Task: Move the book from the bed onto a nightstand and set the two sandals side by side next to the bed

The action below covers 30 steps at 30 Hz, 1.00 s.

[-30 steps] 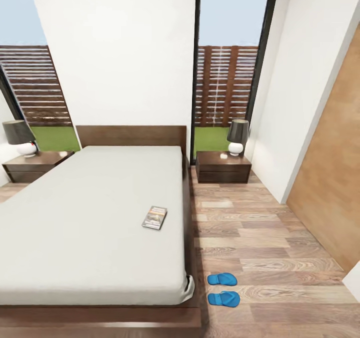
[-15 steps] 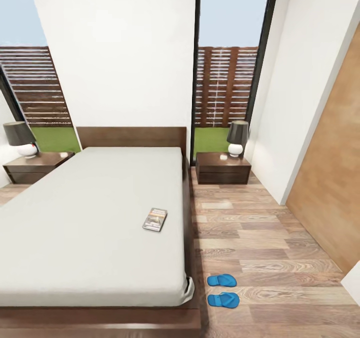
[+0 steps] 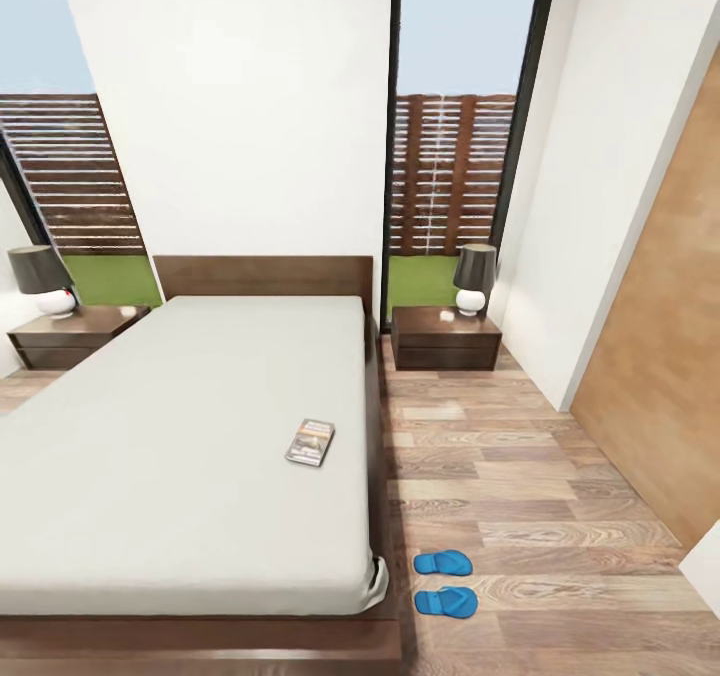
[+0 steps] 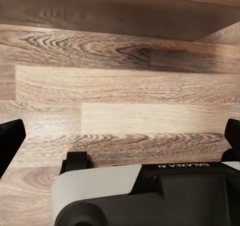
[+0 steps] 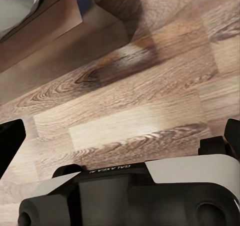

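**Book on the bed, sandals on the floor beside it**

The book [image 3: 310,442] lies flat on the bed [image 3: 180,456], near its right edge. Two blue sandals [image 3: 444,582] sit side by side on the wood floor [image 3: 540,496], just beside the bed's near right corner. A nightstand [image 3: 445,338] with a lamp [image 3: 473,276] stands right of the headboard; another nightstand [image 3: 70,334] stands at the left. Both wrist views look down at floor planks: the left gripper [image 4: 120,136] and right gripper [image 5: 120,136] each have their fingers spread wide apart, holding nothing.
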Available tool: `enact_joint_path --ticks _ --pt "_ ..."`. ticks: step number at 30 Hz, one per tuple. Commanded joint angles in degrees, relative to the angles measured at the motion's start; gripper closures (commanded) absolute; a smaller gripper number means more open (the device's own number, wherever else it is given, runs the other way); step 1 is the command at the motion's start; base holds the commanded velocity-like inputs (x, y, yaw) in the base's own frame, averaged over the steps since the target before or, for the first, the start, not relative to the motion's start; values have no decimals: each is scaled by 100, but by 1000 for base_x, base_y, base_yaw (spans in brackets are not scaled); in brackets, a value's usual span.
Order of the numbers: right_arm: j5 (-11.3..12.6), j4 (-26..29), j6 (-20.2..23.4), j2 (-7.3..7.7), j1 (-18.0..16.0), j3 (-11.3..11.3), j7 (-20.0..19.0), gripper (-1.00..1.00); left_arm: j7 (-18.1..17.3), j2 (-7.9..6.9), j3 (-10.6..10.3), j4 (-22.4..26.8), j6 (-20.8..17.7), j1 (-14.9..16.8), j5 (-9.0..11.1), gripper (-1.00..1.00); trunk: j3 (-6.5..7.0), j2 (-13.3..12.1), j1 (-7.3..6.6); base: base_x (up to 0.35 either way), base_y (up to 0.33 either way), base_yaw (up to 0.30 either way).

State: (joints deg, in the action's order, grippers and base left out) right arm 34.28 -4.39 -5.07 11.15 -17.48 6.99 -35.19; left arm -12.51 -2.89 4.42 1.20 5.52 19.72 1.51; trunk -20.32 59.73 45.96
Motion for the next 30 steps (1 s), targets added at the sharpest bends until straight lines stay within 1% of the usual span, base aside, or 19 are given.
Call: enact_joint_path --ticks 1,30 --pt "35 -27 -42 -2 -10 49 -32 -100 -33 -1 42 -7 9 5 16 -100 12 -37 -22 0 0 0" --pt "35 -27 -47 1 -10 49 -32 -100 -33 -1 42 -10 11 4 16 -100 533 -1200 -659 0 0 0"
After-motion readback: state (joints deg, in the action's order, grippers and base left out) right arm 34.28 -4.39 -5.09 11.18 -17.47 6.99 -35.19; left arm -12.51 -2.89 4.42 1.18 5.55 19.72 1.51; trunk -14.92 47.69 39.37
